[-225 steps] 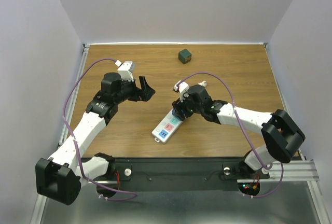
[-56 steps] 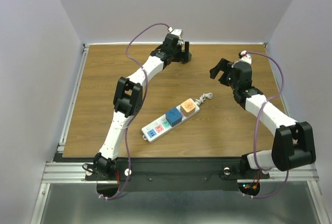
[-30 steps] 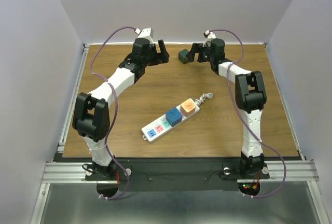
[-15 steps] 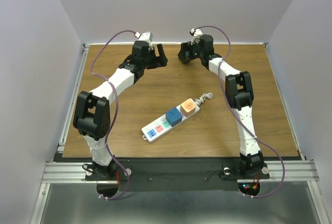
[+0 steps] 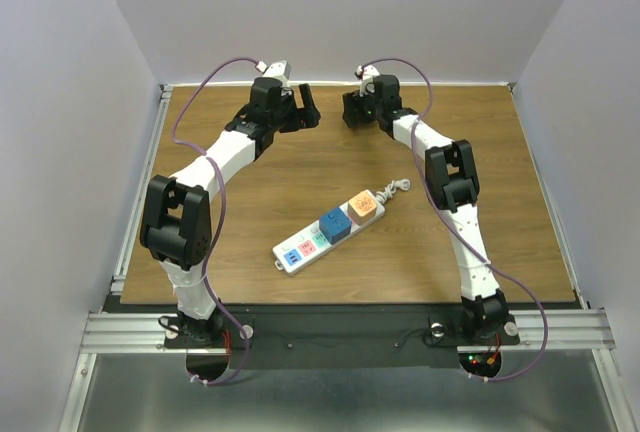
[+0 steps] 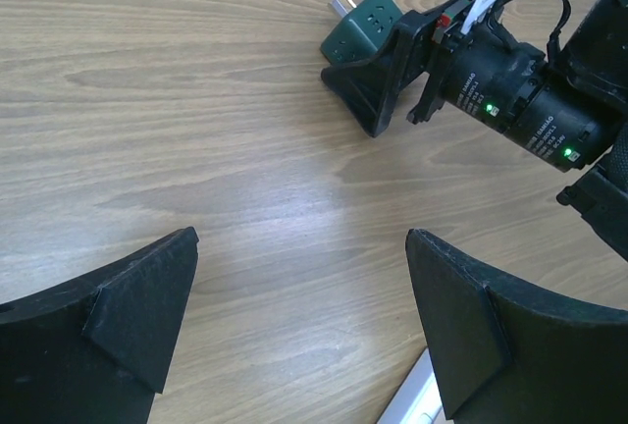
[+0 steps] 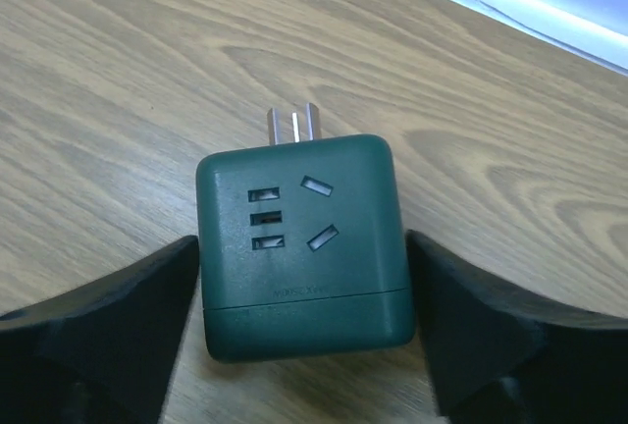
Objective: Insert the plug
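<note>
The plug (image 7: 299, 238) is a dark green cube lying on the wood at the far middle of the table, its three metal prongs pointing away in the right wrist view. My right gripper (image 7: 302, 247) is open and low over it, one finger close on each side and the cube between them. The left wrist view shows the plug (image 6: 365, 24) too, with the right gripper's fingers (image 6: 371, 100) beside it. My left gripper (image 5: 305, 102) hangs open just to the plug's left with nothing between its fingers. The white power strip (image 5: 300, 249) lies mid-table.
A blue cube (image 5: 334, 224) and an orange cube (image 5: 363, 207) sit in the strip's sockets, and its short coiled cord (image 5: 398, 187) trails to the right. The back wall and the table's rear rail (image 5: 330, 83) run close behind both grippers.
My right gripper has moved from mid-table to the back edge and come down around the plug. The left gripper has moved toward the back. The power strip has turned a little.
</note>
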